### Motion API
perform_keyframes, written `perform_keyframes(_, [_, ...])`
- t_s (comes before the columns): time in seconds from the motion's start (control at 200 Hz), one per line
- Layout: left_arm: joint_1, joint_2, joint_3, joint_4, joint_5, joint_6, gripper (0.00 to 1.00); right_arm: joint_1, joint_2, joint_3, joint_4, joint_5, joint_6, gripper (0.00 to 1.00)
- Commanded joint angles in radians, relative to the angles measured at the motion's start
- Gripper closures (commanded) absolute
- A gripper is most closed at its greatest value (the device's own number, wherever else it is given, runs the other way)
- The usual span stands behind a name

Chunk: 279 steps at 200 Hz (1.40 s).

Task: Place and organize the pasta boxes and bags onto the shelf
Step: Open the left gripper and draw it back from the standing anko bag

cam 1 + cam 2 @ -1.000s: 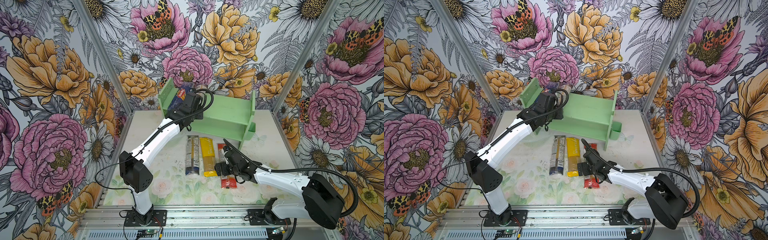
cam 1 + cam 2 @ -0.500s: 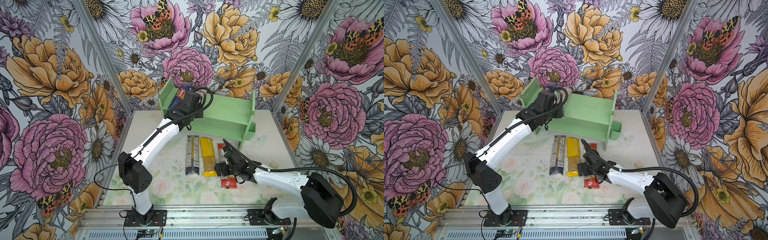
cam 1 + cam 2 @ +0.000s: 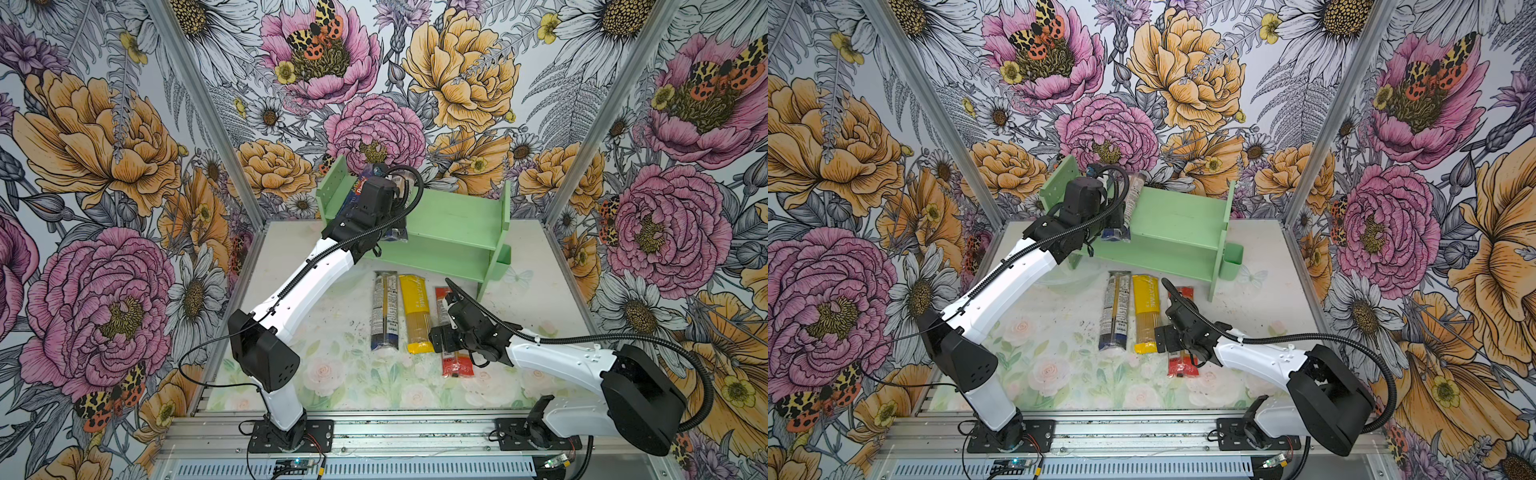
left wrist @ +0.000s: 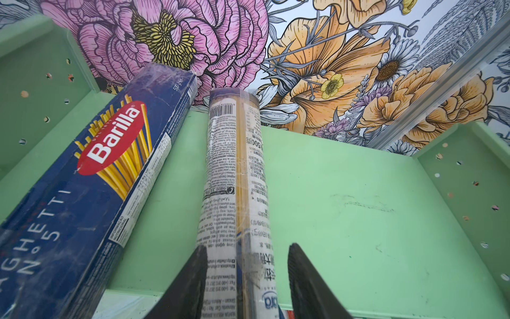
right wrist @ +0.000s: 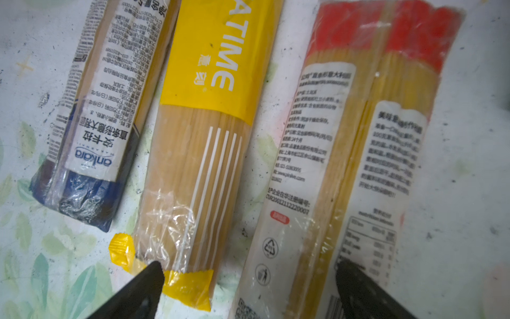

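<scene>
— Pasta boxes and bags (image 3: 415,311): where do they lie?

— Two are up on the shelf (image 3: 453,220) and three are down on the table (image 3: 332,332). At the left end of the top board, the dark blue Barilla box (image 4: 105,176) lies next to the peg-holed side panel (image 4: 36,91). The shelved navy-ended bag (image 4: 234,179) lies just beside it, running front to back. Both poke out past the board's rear edge, and in a top view the bag's navy end overhangs the front edge.

— And my left gripper?

— Your left gripper (image 4: 247,245) sits at that bag's near end, jaws parted a little wider than the bag. One finger (image 4: 193,276) is close against its side, and the other stands clear with a visible gap. It is not squeezing.

— What is on the table?

— Three packs lie in front of the shelf, side by side with small gaps. From your left they are the loose navy-ended bag (image 3: 385,309), the yellow bag (image 5: 209,138) and the red-ended bag (image 5: 345,152).

— My right gripper?

— Your right gripper (image 5: 248,266) hangs over the red-ended bag's near end, jaws spread wide. One fingertip is over the yellow bag's crimped end, the other over the red-ended bag's far side. I cannot tell whether it touches.

— Anything else around?

— A small green bin (image 3: 1233,257) hangs on the shelf's right side, and flowered walls (image 3: 104,145) enclose the table.
</scene>
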Motion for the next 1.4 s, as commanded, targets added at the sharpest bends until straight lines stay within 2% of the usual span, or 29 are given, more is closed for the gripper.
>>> perform_keyframes(0.0, [0.002, -0.035, -0.008, 0.021, -0.023, 0.011, 0.47, 0.007, 0.009, 0.02, 0.006, -0.001, 0.01, 0.0])
perform_keyframes(0.641, [-0.004, -0.1, -0.051, 0.034, -0.031, 0.026, 0.41, 0.007, 0.004, 0.017, 0.007, 0.0, 0.016, 0.01])
perform_keyframes(1.391, [-0.016, -0.171, -0.143, 0.077, -0.032, 0.021, 0.27, 0.008, -0.02, 0.01, 0.002, 0.002, 0.024, 0.01])
